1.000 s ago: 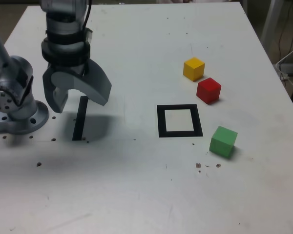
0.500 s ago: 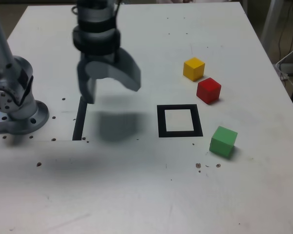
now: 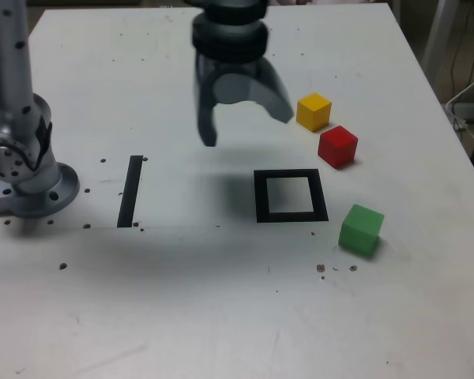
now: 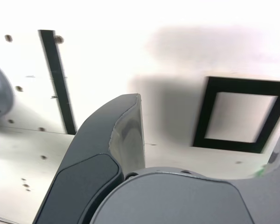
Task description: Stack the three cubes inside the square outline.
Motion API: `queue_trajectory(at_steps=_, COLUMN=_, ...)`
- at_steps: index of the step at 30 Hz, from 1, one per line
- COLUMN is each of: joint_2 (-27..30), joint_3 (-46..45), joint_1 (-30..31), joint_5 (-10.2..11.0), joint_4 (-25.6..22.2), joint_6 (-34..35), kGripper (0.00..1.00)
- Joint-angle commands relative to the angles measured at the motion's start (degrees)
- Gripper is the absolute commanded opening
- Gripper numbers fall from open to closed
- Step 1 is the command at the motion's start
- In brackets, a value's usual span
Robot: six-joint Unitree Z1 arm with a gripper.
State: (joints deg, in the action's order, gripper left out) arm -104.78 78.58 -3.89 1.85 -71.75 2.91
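One tool: the tool (image 3: 242, 120) hangs above the desk with jaws spread wide, grasping nothing.
Tool build: smooth dark-grey curved fingers (image 4: 126, 133), hard-shelled.
Square outline: the square outline (image 3: 291, 196) lies near the tool, towards the exterior view's right; thick flat black tape, white centre, nothing in it.
Cubes' place: yellow cube (image 3: 314, 111), red cube (image 3: 337, 146) and green cube (image 3: 361, 229) sit outside the outline, each apart.
Cubes' feel: probably light, stiff, matte, not slippery.
Grip: opposite flat sides, square-on.
Desk: the desk (image 3: 221, 316) is flat white, speckled.
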Motion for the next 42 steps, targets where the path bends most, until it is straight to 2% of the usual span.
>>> queue_trajectory(at_steps=1, joint_2=-2.40, joint_3=3.16, joint_1=-0.95, joint_5=-0.35, joint_4=-1.32, joint_6=0.07, kGripper=0.99)
queue_trajectory(at_steps=20, joint_2=-18.76, joint_3=22.92, joint_1=-5.98, joint_5=-2.02, joint_4=-6.39, joint_6=0.38, kGripper=0.99)
queue_trajectory(at_steps=29, joint_2=-23.18, joint_3=28.22, joint_1=-6.04, joint_5=-2.51, joint_4=-7.40, joint_6=0.51, kGripper=0.99)
queue_trajectory(at_steps=42, joint_2=-28.03, joint_3=34.25, joint_1=-5.27, joint_5=-4.25, joint_4=-8.58, joint_6=0.51, kGripper=0.97)
